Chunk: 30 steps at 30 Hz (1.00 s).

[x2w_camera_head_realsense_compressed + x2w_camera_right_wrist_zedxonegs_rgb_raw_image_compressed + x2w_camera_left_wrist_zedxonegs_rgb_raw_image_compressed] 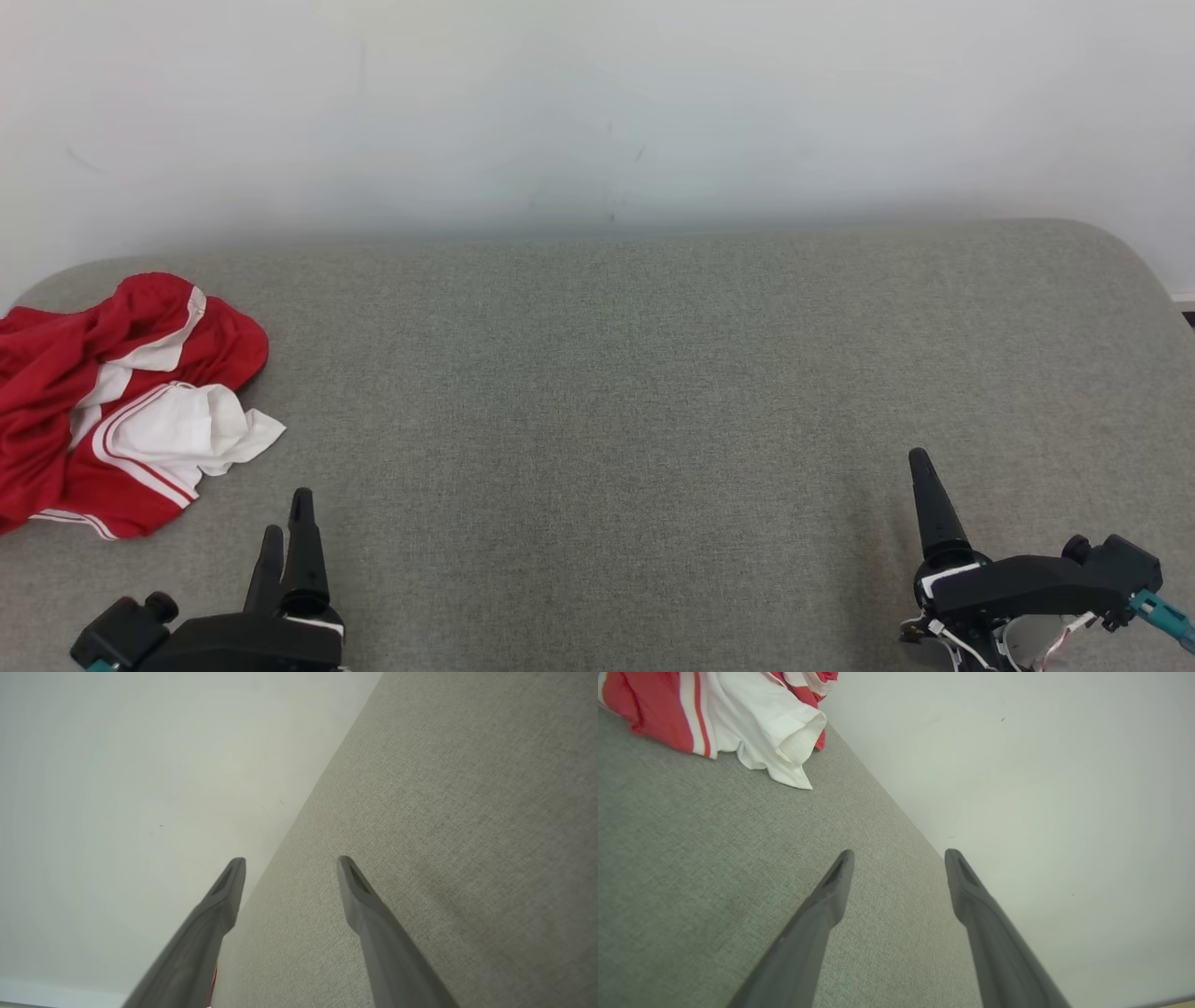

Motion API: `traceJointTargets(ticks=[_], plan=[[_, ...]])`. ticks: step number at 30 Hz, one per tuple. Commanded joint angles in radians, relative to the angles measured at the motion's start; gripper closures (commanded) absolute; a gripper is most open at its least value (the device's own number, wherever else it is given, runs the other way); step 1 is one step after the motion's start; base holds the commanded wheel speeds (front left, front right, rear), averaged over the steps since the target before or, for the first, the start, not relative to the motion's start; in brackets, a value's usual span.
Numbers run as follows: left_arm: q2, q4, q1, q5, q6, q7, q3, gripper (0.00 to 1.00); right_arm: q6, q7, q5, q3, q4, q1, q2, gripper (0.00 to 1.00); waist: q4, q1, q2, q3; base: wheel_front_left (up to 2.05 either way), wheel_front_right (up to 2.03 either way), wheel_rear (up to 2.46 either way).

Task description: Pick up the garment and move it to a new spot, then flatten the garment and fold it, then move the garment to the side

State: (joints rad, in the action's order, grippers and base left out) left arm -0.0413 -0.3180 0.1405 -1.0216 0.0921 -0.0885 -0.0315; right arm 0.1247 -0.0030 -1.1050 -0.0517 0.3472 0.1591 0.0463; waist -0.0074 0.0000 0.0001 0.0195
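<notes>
Garment (121,401) far L on grey fabric surface (607,392), wall (597,112) behind

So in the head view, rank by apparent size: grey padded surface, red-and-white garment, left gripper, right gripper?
1. grey padded surface, by far largest.
2. red-and-white garment, cropped at the left edge.
3. left gripper and right gripper: alike, both cropped at the bottom edge, so unranked.

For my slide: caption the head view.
Crumpled red-and-white garment lies left; left end effector nearby, right end effector far off, both empty.
</notes>
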Motion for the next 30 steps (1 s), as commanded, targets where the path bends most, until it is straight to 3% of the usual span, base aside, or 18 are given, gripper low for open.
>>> traceJointTargets(ticks=[1,9,30], plan=[[-0.006,0.028,0.000,0.069,-0.006,-0.012,0.010,0.00,0.005,-0.015,0.051,0.008,-0.024,0.003,0.003,0.00,-0.001,0.0000,-0.0001,0.000,0.00,0.00,0.00],[-0.007,0.051,-0.020,0.231,-0.013,-0.034,0.029,0.00,0.006,-0.047,0.185,0.020,-0.041,-0.021,0.004,0.00,-0.002,0.0000,-0.0001,0.000,0.00,0.00,0.00],[-0.008,0.089,-0.071,0.511,-0.021,-0.081,0.029,0.00,0.007,-0.118,0.502,0.059,-0.079,-0.071,0.004,0.00,-0.008,0.0000,-0.0001,0.000,0.00,0.00,0.00]])
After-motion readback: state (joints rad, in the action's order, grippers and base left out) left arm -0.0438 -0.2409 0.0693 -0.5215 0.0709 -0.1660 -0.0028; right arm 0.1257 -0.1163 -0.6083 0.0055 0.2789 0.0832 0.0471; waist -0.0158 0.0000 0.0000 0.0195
